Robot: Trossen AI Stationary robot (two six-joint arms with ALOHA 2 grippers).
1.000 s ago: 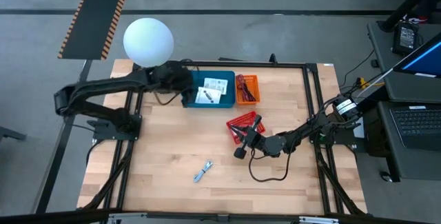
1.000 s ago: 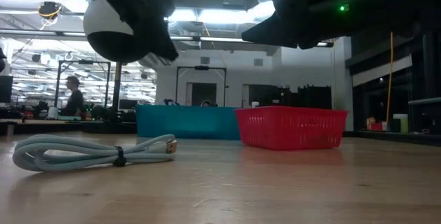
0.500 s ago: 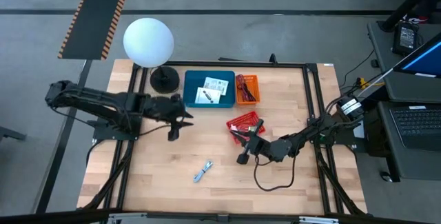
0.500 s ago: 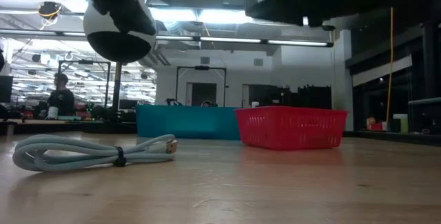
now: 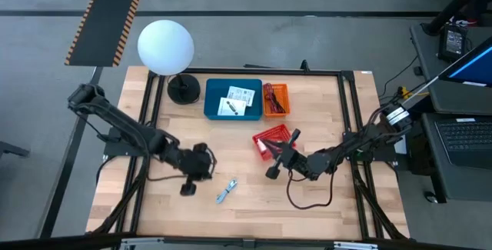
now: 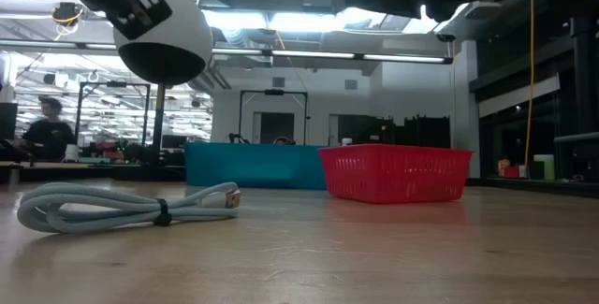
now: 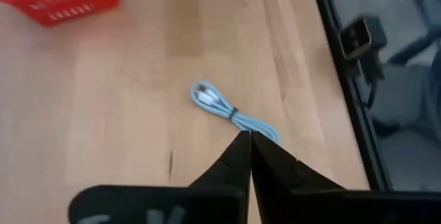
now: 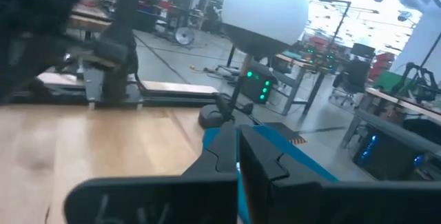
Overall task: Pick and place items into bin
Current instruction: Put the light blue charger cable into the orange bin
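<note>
A coiled light-blue cable (image 5: 225, 191) lies flat on the wooden table near its front edge; the low view shows the cable (image 6: 122, 206) untouched. My left gripper (image 5: 207, 175) hangs shut just left of it, above the table. In the left wrist view the shut left gripper (image 7: 249, 138) hides the cable's (image 7: 227, 108) near end. My right gripper (image 5: 278, 158) is shut beside the red basket (image 5: 270, 141), pointing level toward the far left. The right wrist view shows nothing in the right gripper (image 8: 238, 138). Two white cards lie in the blue bin (image 5: 211, 104).
An orange bin (image 5: 275, 100) with dark cables stands right of the blue bin. The white globe lamp (image 5: 165, 46) on its black base (image 5: 183, 90) stands at the far left corner. A black cable loop (image 5: 307, 198) hangs under the right arm. A person shows in the room (image 6: 42, 136).
My left gripper has swung from over the blue bin toward the table's near edge, sinking a little, and is still moving, now just left of the light-blue cable; its fingers have shut with nothing in them. My right gripper has risen a little beside the red basket.
</note>
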